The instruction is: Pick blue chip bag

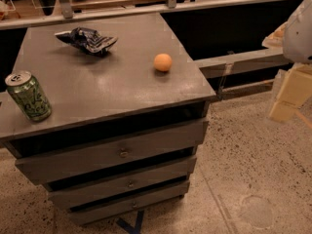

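The blue chip bag [87, 39] lies crumpled and flat near the back left of the grey cabinet top [112, 87]; it is dark navy with white markings. My gripper [287, 97] shows as cream-coloured parts under a white arm at the right edge of the view. It is off the cabinet, over the floor, far to the right of the bag and higher than the cabinet top. It holds nothing that I can see.
A green soda can [28, 95] stands upright at the cabinet's front left edge. An orange ball [163, 62] rests near the right edge. The cabinet has three partly open drawers [122, 152]. A rail and dark gap run behind; speckled floor [253, 179] lies to the right.
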Robot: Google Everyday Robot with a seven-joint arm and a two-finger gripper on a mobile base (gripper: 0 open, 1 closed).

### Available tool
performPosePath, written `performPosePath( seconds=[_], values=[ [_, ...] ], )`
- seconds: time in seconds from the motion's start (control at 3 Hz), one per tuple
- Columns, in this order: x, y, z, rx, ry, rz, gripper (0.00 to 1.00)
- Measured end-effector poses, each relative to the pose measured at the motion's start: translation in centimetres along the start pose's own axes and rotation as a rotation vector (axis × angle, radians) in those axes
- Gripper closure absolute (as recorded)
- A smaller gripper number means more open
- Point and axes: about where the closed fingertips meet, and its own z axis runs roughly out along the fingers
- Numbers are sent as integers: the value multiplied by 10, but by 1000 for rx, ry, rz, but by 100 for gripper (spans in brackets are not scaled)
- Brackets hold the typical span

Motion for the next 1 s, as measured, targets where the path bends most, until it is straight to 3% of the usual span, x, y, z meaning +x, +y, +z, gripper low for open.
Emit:
performPosePath(
  seconds=[0.33,0.67,1.0],
  values=[
    [0,0,0,0,0,0,0],
    [-16,-27,-4,37,-105,3,0],
    [-41,-68,-7,96,-267,8,0]
  ],
)
